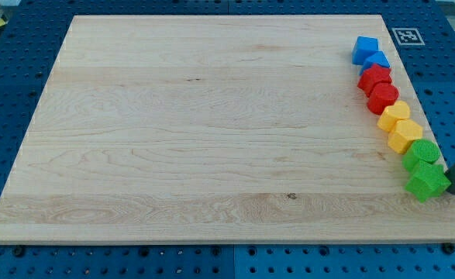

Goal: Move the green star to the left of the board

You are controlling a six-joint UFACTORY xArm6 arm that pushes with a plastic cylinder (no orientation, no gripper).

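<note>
Here, tip (449, 188): the rod's lower end was seen at the view's right edge, touching or just beside the right side of the lowest green block; no gripper was fitted, so no open or closed state could be told.
Green star (426, 182): it was found at the bottom of the row, near the board's right edge; its star outline was only partly made out.
Green neighbour (422, 153): a second green block was pressed against the star from above, so it was judged likely to be dragged along by any slanted push.
Rest of row: yellow blocks (399, 128), red blocks (377, 87) and blue blocks (368, 53) were lined up toward the view's top, touching one another; a knock upward was judged able to disturb the chain.
Board (196, 132): a long stretch lay to the view's left; an off-centre push was judged likely to spin the star off the tip.
Bench (25, 31): the blue pegged surface was seen around the board.
</note>
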